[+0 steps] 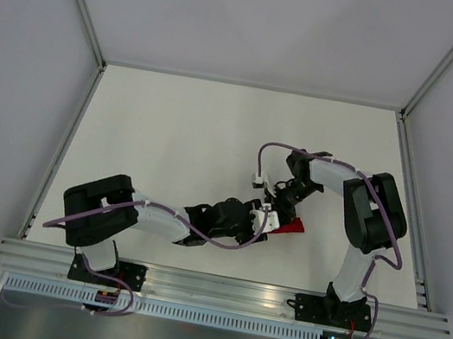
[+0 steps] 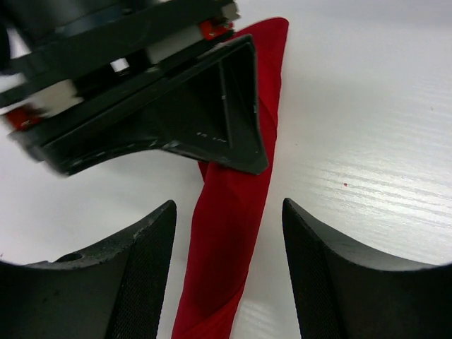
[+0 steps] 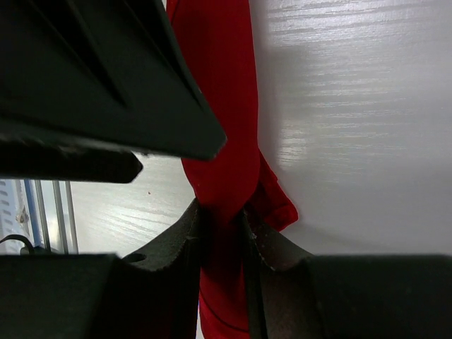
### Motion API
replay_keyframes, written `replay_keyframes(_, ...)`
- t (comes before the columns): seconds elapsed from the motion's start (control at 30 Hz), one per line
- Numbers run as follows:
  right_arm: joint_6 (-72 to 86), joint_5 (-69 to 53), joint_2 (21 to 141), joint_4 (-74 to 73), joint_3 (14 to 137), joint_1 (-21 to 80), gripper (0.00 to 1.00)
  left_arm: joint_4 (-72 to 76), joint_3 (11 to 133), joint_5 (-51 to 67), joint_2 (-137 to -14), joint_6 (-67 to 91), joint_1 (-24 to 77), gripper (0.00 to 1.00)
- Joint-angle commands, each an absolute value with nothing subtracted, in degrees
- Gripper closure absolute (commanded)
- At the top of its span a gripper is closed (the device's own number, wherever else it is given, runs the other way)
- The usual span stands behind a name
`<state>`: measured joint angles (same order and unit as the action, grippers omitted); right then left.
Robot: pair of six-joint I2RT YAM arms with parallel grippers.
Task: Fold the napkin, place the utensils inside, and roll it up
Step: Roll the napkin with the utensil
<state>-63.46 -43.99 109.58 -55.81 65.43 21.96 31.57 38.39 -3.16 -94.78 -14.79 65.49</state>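
The napkin is a narrow, rolled-up strip of shiny red cloth lying on the white table. In the top view only its end shows past the two grippers. My left gripper is open, with one finger on each side of the roll and neither touching it. My right gripper is shut on the napkin and pinches the roll between its pads, with a loose corner bulging out to the right. The utensils are hidden.
Both grippers meet close together over the roll at the near middle of the white table. The right gripper's dark body hangs just past my left fingers. Aluminium rails run along the near edge, and grey walls enclose the sides.
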Motion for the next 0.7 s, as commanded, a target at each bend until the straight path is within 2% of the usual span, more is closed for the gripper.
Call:
replay_keyframes(0.0, -66.27, -40.08, 113.73, -52.91, 64.25, 22.41, 0.76, 27.43, 42.7, -4.4, -99.03, -23.46, 66.53, 0.34)
replay_keyframes(0.3, -66.8, -39.81, 114.78, -53.79, 64.95, 22.06, 0.76, 25.41, 45.7, -3.69, -105.02, -28.04, 66.53, 0.36)
replay_keyframes(0.37, -66.71, -39.81, 115.13, -53.96, 65.13, 21.89, 0.76, 20.93, 47.89, -2.38, -106.69, -28.13, 66.53, 0.42)
replay_keyframes(0.4, -66.62, -39.9, 115.14, -54.14, 65.3, 21.88, 0.76, 19.61, 48.51, -2.11, -107.48, -27.6, 66.53, 0.5)
replay_keyframes(0.47, -66.62, -40.08, 115.14, -54.49, 65.57, 21.8, 0.76, 16.79, 49.65, -1.15, -108.72, -27.07, 66.53, 0.59)
replay_keyframes(0.5, -66.45, -40.17, 115.05, -54.49, 65.65, 21.71, 0.73, 16.09, 49.83, -0.71, -108.89, -26.37, 66.53, 0.68)
replay_keyframes(0.57, -66.36, -40.43, 114.79, -54.67, 66.0, 21.71, 0.68, 15.13, 50.1, -0.26, -109.33, -25.49, 66.53, 0.78)
replay_keyframes(0.67, -66.01, -40.52, 114.35, -55.28, 66.97, 21.45, 0.53, 13.37, 50.88, 2.46, -109.6, -23.74, 66.27, 0.85)
